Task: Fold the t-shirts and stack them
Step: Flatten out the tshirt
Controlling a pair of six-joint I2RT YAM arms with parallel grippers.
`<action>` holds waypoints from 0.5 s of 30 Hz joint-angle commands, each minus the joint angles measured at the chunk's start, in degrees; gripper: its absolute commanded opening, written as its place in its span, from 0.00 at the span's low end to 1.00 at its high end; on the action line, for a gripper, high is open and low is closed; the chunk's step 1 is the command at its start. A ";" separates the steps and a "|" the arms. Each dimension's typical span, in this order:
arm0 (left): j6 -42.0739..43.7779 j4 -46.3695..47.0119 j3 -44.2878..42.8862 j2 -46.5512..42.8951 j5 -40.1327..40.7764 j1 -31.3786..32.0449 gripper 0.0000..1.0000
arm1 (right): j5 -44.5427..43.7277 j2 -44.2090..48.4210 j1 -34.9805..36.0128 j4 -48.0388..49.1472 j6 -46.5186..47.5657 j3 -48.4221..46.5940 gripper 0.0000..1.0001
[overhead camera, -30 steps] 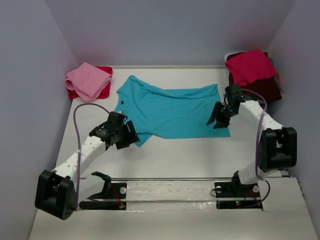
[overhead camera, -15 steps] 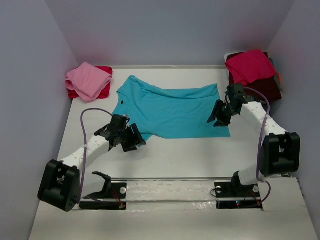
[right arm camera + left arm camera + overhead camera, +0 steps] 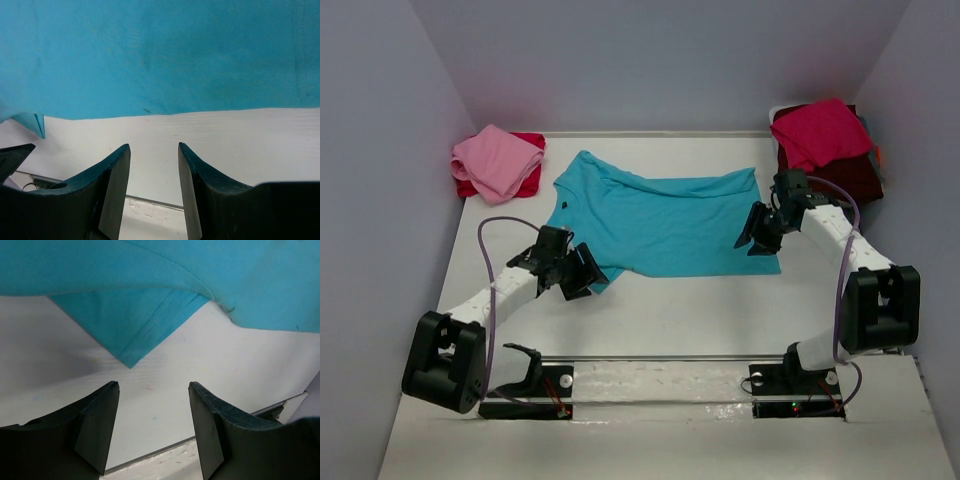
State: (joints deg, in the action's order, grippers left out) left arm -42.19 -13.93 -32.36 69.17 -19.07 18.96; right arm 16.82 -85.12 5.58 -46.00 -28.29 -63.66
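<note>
A turquoise t-shirt (image 3: 665, 218) lies spread flat in the middle of the table. My left gripper (image 3: 584, 274) hovers at its near left sleeve corner (image 3: 132, 337). The jaws stand open (image 3: 154, 386) over bare table, with nothing between them and the sleeve tip just ahead. My right gripper (image 3: 752, 238) sits at the shirt's right side near the hem (image 3: 160, 55). It is open too (image 3: 154, 147) and holds nothing. A pink t-shirt (image 3: 496, 160) rests on a red one (image 3: 528, 184) at the back left. A crimson t-shirt (image 3: 820, 130) lies on a dark maroon one (image 3: 858, 178) at the back right.
Grey walls close in the table on the left, back and right. A metal rail (image 3: 670, 357) runs across the near edge, just behind the arm bases. White table surface (image 3: 700, 310) shows between the turquoise shirt and the rail.
My left arm has dropped lower and its gripper has slid a little to the right, to the sleeve corner. The right gripper has barely shifted. The shirt has not moved.
</note>
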 commanded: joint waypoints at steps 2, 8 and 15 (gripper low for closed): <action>2.64 -0.74 0.45 -0.26 -0.79 -2.43 0.68 | 0.76 -0.48 -0.40 1.26 0.61 -0.85 0.49; 2.73 0.66 0.98 2.28 -2.20 -2.96 0.68 | 0.85 -1.27 -0.40 1.26 0.70 -1.56 0.49; 3.00 0.75 1.51 3.87 -2.02 -2.96 0.68 | 1.11 -1.89 -0.40 1.79 0.43 -1.38 0.49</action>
State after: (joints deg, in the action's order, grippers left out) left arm -40.36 -13.56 -31.40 72.29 -19.99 16.23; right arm 16.99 -86.87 5.58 -45.95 -28.27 -63.66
